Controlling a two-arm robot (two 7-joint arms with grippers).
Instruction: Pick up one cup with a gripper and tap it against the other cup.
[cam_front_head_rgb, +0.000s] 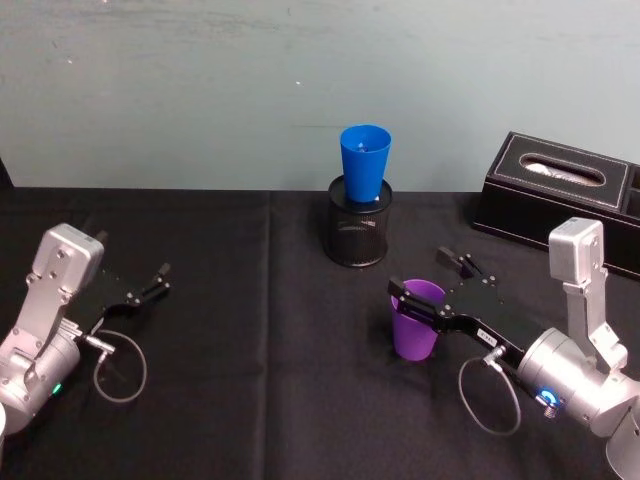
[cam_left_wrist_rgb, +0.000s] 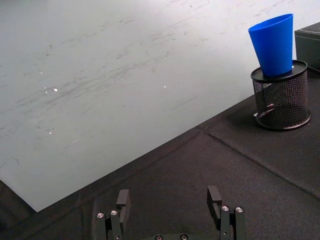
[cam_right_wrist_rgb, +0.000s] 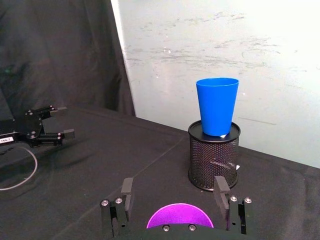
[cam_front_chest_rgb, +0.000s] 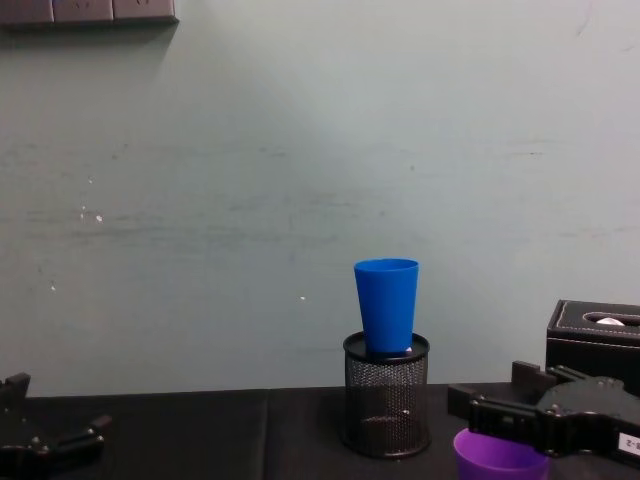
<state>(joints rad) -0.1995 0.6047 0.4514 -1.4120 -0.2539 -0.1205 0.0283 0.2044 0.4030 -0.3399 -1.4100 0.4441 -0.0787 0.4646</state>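
Observation:
The short purple cup (cam_front_head_rgb: 416, 325) stands upright on the black cloth, right of centre. My right gripper (cam_front_head_rgb: 431, 283) is open and straddles its rim, one finger on each side; the right wrist view shows the purple cup (cam_right_wrist_rgb: 180, 219) between the two fingers (cam_right_wrist_rgb: 127, 192). I cannot tell whether the pads touch the cup. In the chest view the right gripper (cam_front_chest_rgb: 500, 398) hangs just over the purple cup (cam_front_chest_rgb: 497, 456). The taller blue cup (cam_front_head_rgb: 364, 161) sits upright on an upturned black mesh pen holder (cam_front_head_rgb: 359, 232) at the back centre, apart from the purple cup. My left gripper (cam_front_head_rgb: 152, 284) rests open at the far left, holding nothing.
A black tissue box (cam_front_head_rgb: 560, 195) stands at the back right, behind the right arm. A pale wall runs along the table's far edge. Loose grey cable loops hang by both wrists. Bare black cloth (cam_front_head_rgb: 250, 330) lies between the two arms.

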